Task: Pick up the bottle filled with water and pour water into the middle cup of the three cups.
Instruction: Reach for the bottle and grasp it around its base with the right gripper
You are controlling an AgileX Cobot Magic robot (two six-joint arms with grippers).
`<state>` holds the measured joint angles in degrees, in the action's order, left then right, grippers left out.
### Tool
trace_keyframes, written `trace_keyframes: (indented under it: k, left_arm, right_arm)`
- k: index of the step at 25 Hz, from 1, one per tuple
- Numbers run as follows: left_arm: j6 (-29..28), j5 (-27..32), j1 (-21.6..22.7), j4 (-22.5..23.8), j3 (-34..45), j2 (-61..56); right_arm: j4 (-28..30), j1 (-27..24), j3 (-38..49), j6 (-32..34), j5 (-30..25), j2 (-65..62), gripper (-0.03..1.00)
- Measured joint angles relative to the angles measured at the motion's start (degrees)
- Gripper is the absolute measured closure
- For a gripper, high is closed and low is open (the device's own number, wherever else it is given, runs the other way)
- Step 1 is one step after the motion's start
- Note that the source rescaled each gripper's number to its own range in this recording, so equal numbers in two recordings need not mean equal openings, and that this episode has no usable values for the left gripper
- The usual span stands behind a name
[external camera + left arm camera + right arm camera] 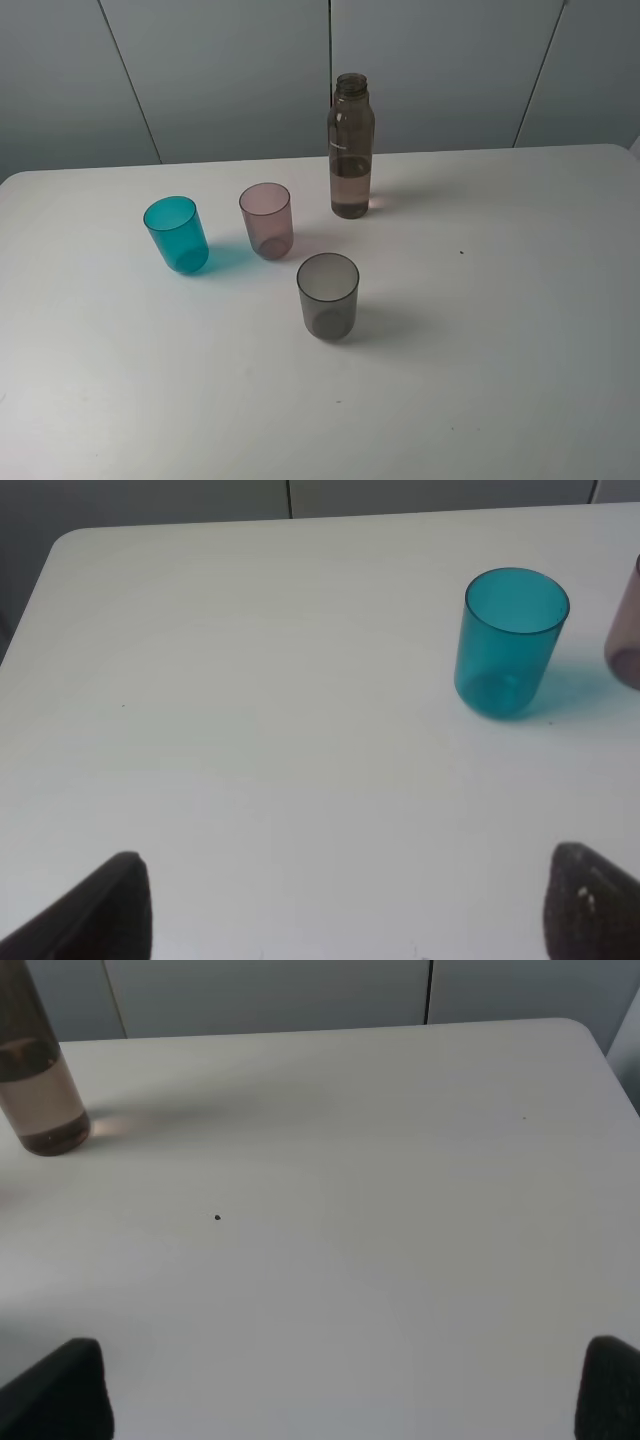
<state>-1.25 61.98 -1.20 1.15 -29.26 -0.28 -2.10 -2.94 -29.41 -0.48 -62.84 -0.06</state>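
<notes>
The smoky-brown bottle (351, 147) stands upright and uncapped near the back of the white table (520, 330), about half full of water; its lower part shows in the right wrist view (38, 1085). The pinkish-mauve middle cup (266, 220) stands between the teal-blue cup (176, 234) and the smoky-grey cup (327, 295). The left wrist view shows the teal cup (510, 642) and the mauve cup's edge (626, 630). My left gripper (345, 905) and right gripper (345, 1390) are open and empty, far short of the objects. Neither arm shows in the high view.
Grey wall panels (250, 70) rise behind the table's back edge. A small dark speck (461, 252) lies on the tabletop to the right of the bottle, also in the right wrist view (217, 1217).
</notes>
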Motion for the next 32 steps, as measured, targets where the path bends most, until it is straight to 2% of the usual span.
trace_keyframes:
  k: [28,30,32]
  left_arm:
    - [0.32,0.0,0.0,0.0,0.0,0.0]
    - [0.21,0.0,0.0,0.0,0.0,0.0]
    - [0.21,0.0,0.0,0.0,0.0,0.0]
  right_arm:
    - [-0.75,0.0,0.0,0.48,0.0,0.89,-0.03]
    - [-1.89,0.02,-0.18,0.48,1.07,4.04,-0.03]
    - [-2.3,0.02,-2.24,0.48,4.64,8.67,-0.03]
